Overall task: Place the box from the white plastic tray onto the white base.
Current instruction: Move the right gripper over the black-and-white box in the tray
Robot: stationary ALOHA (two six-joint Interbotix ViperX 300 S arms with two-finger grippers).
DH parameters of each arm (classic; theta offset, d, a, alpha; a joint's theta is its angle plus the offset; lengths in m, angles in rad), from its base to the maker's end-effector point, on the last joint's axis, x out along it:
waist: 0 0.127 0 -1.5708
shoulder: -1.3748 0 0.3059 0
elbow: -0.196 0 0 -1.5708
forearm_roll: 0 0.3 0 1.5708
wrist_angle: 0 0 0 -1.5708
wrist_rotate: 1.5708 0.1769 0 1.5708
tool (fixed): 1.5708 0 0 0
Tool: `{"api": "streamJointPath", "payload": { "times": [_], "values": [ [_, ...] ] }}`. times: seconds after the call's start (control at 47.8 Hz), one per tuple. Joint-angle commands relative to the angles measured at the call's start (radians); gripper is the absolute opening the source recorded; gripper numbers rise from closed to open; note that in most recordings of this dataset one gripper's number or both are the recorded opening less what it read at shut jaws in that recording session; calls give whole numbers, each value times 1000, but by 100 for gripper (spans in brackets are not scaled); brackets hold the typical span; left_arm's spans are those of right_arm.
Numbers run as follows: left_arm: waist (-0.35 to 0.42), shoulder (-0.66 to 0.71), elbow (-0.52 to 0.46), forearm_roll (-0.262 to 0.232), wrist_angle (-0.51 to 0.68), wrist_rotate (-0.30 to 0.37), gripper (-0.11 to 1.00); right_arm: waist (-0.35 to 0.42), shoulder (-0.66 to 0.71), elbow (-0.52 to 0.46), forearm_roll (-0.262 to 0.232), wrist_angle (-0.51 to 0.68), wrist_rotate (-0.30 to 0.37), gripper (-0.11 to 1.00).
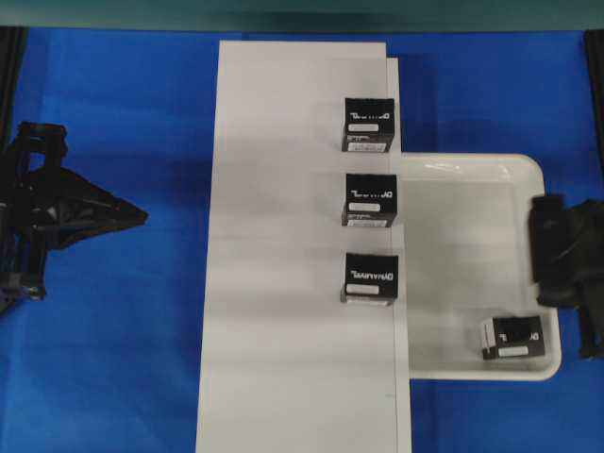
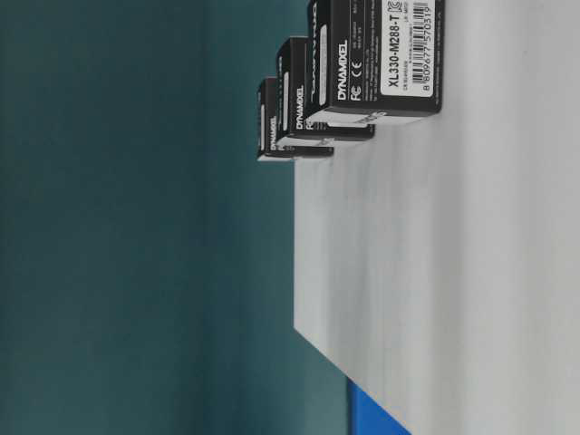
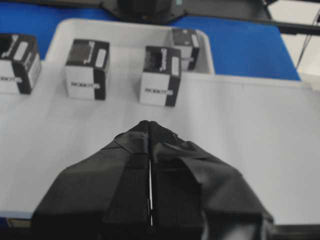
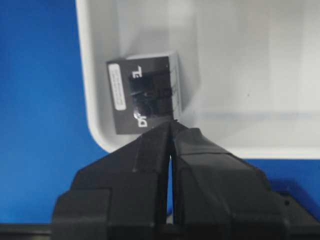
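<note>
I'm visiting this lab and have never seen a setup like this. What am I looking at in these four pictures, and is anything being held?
It is a two-armed robot at a blue table. The overhead picture shows the left gripper and the right gripper, both shut and empty. Two more pictures come from cameras on the wrists, looking along each gripper. The fourth is a side camera at table level, its image turned sideways. A long flat white base carries three black boxes. Beside it a white tray holds one more box in a corner, with the right gripper poised just outside that corner.
</note>
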Motion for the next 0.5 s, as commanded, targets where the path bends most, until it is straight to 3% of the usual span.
{"api": "streamJointPath", "payload": {
  "times": [0.0, 0.335, 0.418, 0.481],
  "values": [
    [3, 12, -28, 2, -8, -2, -5, 6, 60, 8, -3, -23, 2, 2],
    [3, 20, -29, 2, -5, -2, -5, 51, 135, 46, -3, -170, -3, 5],
    [3, 20, -29, 2, -6, -3, -5, 51, 135, 54, -3, -172, -5, 9],
    [0, 20, -29, 2, -8, -6, -5, 51, 135, 55, 0, -172, -3, 19]
  ]
}}
